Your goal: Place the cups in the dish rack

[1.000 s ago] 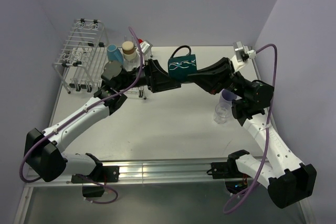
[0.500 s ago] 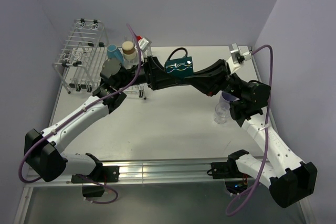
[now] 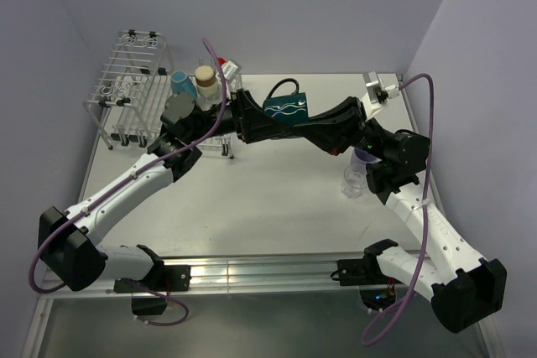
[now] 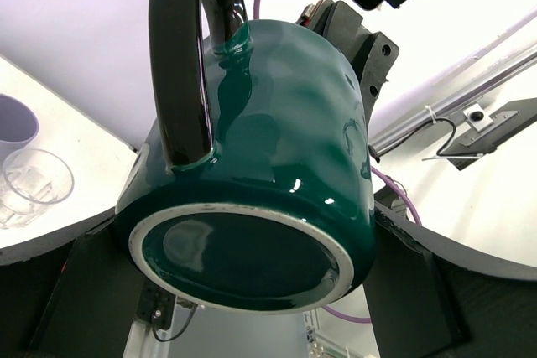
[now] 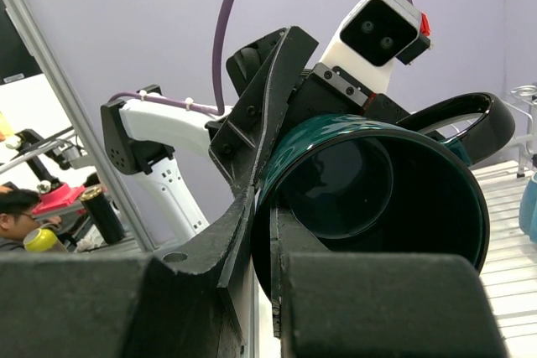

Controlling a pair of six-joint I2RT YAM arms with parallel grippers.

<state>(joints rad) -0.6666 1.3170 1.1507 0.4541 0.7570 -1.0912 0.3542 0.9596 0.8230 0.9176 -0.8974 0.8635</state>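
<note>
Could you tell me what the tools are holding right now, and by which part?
The right tool grips the dark teal mug by its rim. The left tool straddles its base end; whether it is clamped cannot be told.

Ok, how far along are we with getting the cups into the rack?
Looks done: the light-blue mug and tan-brown cup appear to sit on the flat grid of the dish rack. In hand: the dark teal mug is in mid-air, held by the right gripper, with the left gripper around its base; whether that one has clamped is unclear. To do: the lavender tumbler and clear tumbler, on the table.
</note>
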